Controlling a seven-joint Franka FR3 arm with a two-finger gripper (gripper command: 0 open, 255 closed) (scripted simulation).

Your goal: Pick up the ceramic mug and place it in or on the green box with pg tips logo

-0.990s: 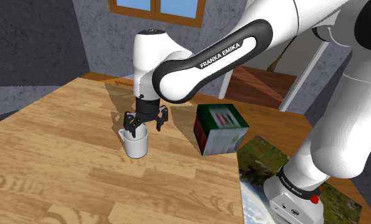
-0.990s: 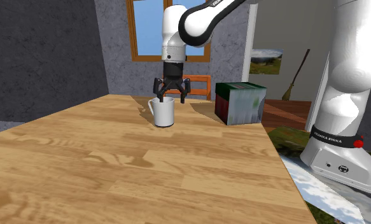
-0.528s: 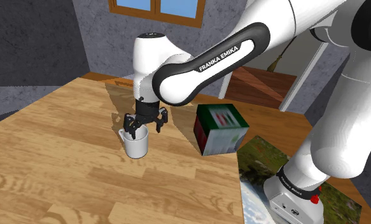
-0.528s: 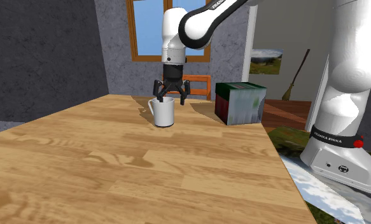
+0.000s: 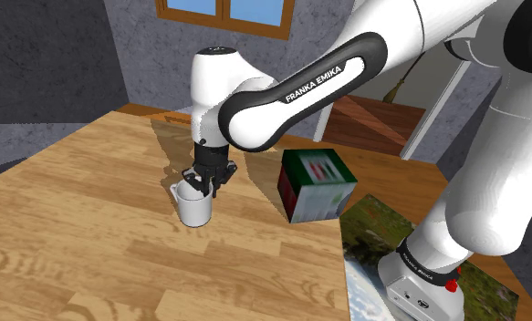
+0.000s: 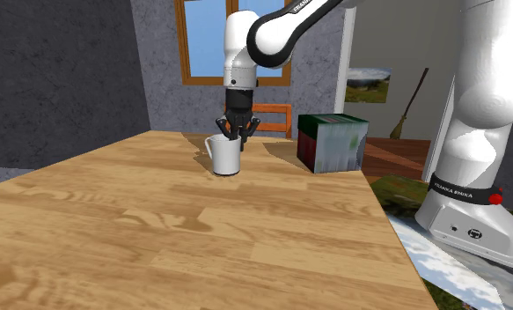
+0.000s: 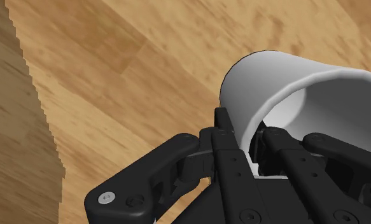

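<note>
Seeing my black end effector (image 5: 203, 185) clamped on the rim of the plain white round mug (image 5: 196, 211), upright on the wooden tabletop (image 5: 81, 228) near the green box (image 5: 315, 186).

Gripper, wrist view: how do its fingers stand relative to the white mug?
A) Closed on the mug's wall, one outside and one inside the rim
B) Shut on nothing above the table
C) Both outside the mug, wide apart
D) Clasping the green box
A: in the wrist view the gripper pinches the wall of the white mug, one finger on its outer side, the other inside the rim.
</note>
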